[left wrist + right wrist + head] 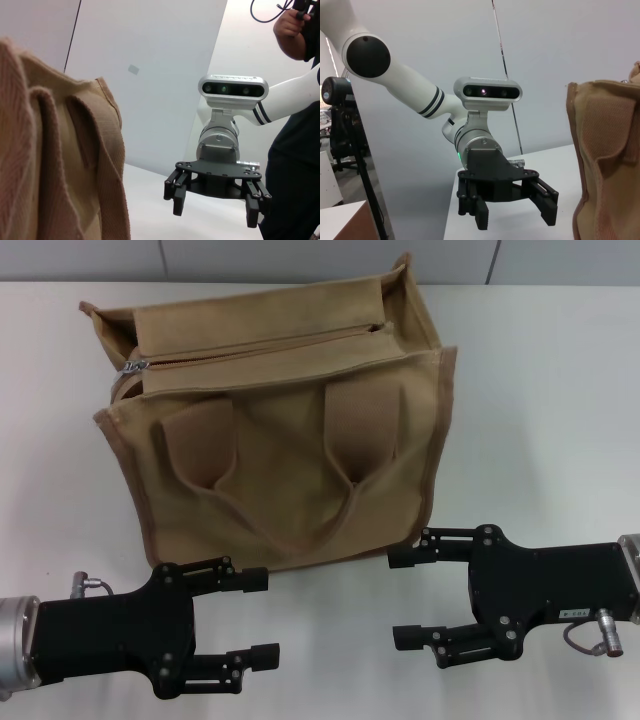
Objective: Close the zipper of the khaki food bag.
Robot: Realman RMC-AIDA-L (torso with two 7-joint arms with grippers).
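- The khaki food bag (275,430) stands upright on the white tabletop (540,390), just beyond both claws and between them, its front and one wide looped handle facing the robot.
- The zipper (260,348) runs along the bag's top, on the far side of the bag from both claws. Its small silver pull (135,366) sits at the end above the left claw, and the tape looks drawn together along most of its length, though how fully it is joined cannot be told.
- The left claw (262,616) lies low over the tabletop in front of the bag's near left corner, fingers pointing toward the right claw. It is released, fingers spread with nothing between them; its upper finger is just beside the bag's bottom edge.
- The right claw (400,597) lies opposite it, in front of the bag's near right corner, fingers pointing back at the left claw. It too is released and holds nothing; its upper finger is just beside the bag's lower edge.
- The two claws face each other, apart, with bare tabletop between their tips.
- The left wrist view shows the right claw (216,205) spread beyond the bag's side (55,165); the right wrist view shows the left claw (515,215) likewise, the bag (607,160) beside it.
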